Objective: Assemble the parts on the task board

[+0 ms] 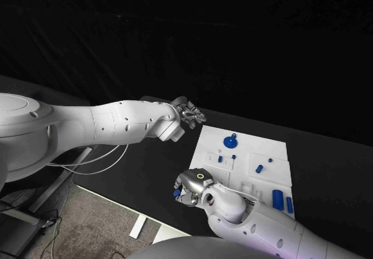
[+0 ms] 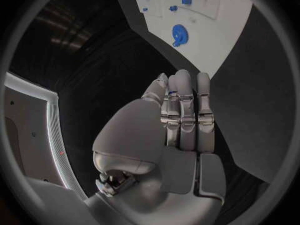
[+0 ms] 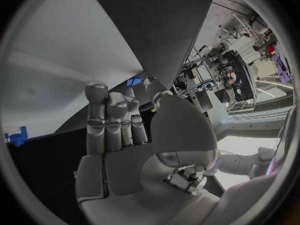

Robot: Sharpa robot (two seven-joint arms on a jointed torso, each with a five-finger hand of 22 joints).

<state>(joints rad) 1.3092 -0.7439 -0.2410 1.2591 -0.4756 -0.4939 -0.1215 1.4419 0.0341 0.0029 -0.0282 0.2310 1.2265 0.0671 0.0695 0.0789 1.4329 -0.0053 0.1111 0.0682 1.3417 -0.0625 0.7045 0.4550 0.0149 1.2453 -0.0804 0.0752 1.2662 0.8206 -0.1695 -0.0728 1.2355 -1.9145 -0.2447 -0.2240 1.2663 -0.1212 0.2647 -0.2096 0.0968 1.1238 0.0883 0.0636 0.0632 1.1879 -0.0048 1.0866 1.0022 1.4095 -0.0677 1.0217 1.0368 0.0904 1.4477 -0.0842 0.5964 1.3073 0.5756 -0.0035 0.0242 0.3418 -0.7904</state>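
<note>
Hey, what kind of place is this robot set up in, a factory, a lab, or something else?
Most likely a robotics lab or test cell. A black table with dark drapes behind holds a white task board with small blue parts. The right wrist view shows cluttered equipment racks in the room beyond.

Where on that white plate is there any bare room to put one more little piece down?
The task board's strip along its left edge, between the left hand and the blue disc, looks bare. It is crowded on the right side, where two blue bars and small pegs lie.
</note>
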